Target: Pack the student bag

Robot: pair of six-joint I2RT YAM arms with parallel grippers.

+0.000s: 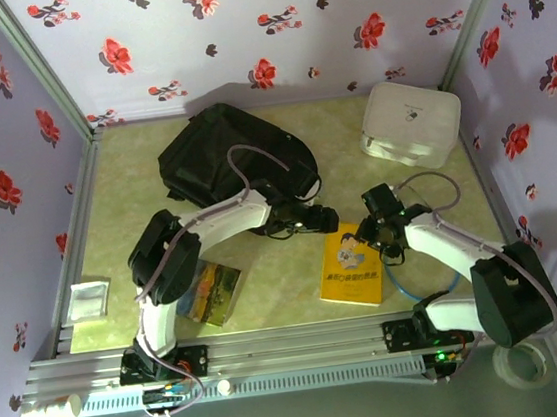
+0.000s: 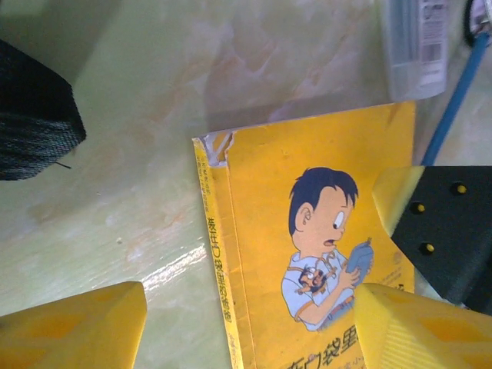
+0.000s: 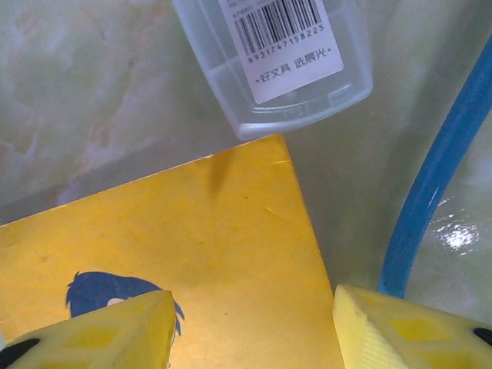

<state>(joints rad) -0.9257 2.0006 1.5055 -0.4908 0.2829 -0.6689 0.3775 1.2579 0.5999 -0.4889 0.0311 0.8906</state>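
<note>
Left gripper [image 2: 250, 319] fingers apart, empty, with yellow book [image 2: 307, 231] flat beneath gap. Right gripper [image 3: 254, 327] fingers spread, nothing held, over book corner. Student bag [image 1: 235, 155] near, beyond left fingers.

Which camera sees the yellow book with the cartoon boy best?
The top view: the whole yellow book lies flat. The left wrist view shows its spine and the boy up close, bottom cut off; the right wrist view shows one corner.
</note>
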